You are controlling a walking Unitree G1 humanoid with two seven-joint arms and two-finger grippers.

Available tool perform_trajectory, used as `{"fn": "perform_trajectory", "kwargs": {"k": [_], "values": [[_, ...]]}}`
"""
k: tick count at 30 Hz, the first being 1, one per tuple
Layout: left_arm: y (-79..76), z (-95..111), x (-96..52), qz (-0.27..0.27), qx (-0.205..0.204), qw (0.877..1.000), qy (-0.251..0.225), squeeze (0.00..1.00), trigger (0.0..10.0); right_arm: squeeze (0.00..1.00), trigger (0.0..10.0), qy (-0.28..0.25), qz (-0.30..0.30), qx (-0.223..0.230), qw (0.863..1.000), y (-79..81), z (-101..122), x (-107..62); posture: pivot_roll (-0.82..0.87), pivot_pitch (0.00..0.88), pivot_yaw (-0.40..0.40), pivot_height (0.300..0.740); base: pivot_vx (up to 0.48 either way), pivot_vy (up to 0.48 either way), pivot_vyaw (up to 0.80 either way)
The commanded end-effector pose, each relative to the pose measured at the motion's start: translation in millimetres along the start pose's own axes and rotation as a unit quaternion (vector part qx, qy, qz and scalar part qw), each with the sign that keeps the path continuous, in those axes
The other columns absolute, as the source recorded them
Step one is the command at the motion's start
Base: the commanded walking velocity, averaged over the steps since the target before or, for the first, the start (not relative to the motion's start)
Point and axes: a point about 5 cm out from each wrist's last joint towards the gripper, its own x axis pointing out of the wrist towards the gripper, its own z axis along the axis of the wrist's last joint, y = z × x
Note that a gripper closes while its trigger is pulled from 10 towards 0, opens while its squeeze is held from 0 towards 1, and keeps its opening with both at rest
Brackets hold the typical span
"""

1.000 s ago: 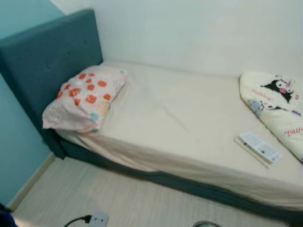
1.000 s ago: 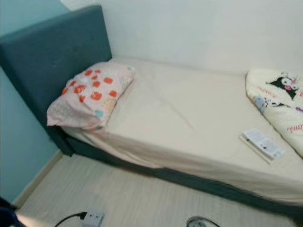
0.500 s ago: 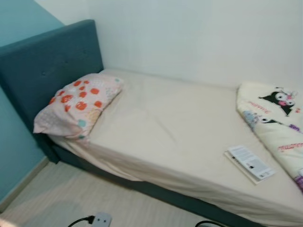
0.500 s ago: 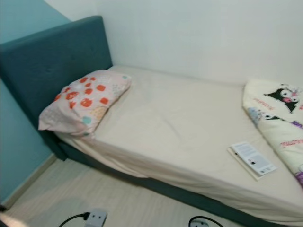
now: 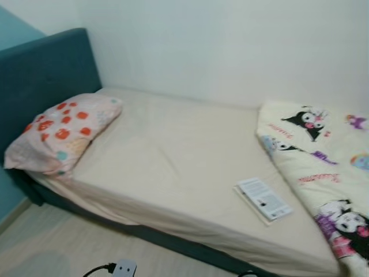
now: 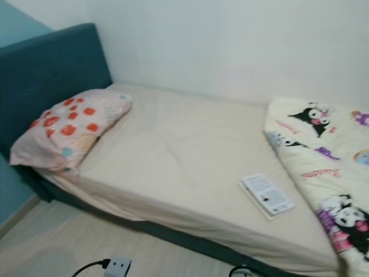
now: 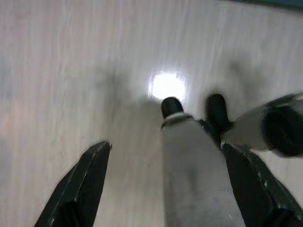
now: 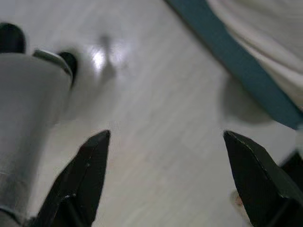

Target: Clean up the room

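Pillow (image 5: pixel 60 131) with orange spots sits at the frame's left against the teal headboard (image 5: pixel 40 69); a booklet (image 5: pixel 263 198) lies right of centre on the cream sheet (image 5: pixel 173 156), beside the cartoon quilt (image 5: pixel 323 167) at far right. Both pincers, left gripper (image 7: pixel 165 189) and right gripper (image 8: pixel 165 179), hang spread apart over the pale floor (image 8: pixel 142 94), well away from the booklet.

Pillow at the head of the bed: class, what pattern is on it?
The pale pink pillow carries orange-red spots with a few teal ones, clearest in the right eye view.

quilt (image 5: pixel 323 173) cut off, cord (image 5: pixel 95 269) cropped
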Motion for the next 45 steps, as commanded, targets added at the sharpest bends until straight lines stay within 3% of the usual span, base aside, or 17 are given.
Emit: {"fn": "perform_trajectory", "kwargs": {"k": [1, 14, 38, 45], "values": [[-0.1, 1.0, 0.2, -0.002, 0.002, 1.000, 0.000, 0.00, 10.0, 0.00, 10.0, 0.011, 0.003, 0.003, 1.000, 2.4, -7.3, -0.6, -0.08, 0.039, -0.009, 0.737, 0.000, -0.319, 0.00], [-2.9, 2.7, 0.6, -0.005, -0.011, 1.000, -0.009, 0.00, 10.0, 0.00, 10.0, 0.012, 0.004, 0.009, 1.000, 2.9, -8.6, -0.7, -0.08, 0.041, -0.004, 0.737, 0.019, -0.025, 0.00], [-1.9, 4.3, 0.6, -0.002, -0.003, 1.000, -0.012, 0.00, 10.0, 0.00, 10.0, 0.000, 0.002, 0.026, 1.000, 2.8, -5.9, -0.6, -0.09, 0.049, -0.005, 0.737, 0.388, 0.000, -0.26], [-1.7, 4.3, 0.6, -0.001, -0.007, 1.000, -0.013, 0.00, 10.0, 0.00, 10.0, -0.016, -0.007, 0.064, 0.998, -1.3, 1.5, -0.2, -0.09, 0.051, -0.004, 0.737, 0.000, 0.000, 0.00]]}}
